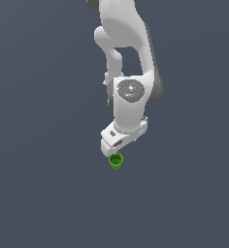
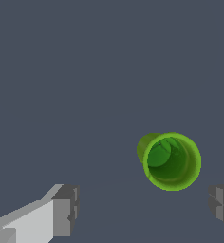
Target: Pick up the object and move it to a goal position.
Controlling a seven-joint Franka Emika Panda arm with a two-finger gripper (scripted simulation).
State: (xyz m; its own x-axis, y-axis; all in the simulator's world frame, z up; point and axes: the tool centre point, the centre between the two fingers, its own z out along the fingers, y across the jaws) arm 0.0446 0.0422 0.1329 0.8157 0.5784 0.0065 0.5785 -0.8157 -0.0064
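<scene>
The object, a small bright green round cup (image 1: pixel 116 160) with a darker green hollow, stands upright on the flat grey ground just in front of the white arm's hand. In the wrist view the cup (image 2: pixel 171 161) shows from above, with its opening towards the camera. My gripper (image 2: pixel 142 209) is open, with its two grey fingertips (image 2: pixel 65 209) set wide apart. The cup lies a little beyond the line between the tips, nearer one finger than the other, and touches neither. In the exterior view my gripper (image 1: pixel 114 151) hangs just behind the cup, and the hand mostly hides the fingers.
The grey ground (image 1: pixel 43 193) spreads evenly on all sides. The white arm (image 1: pixel 123 43) comes down from the upper part of the exterior view. No other object shows.
</scene>
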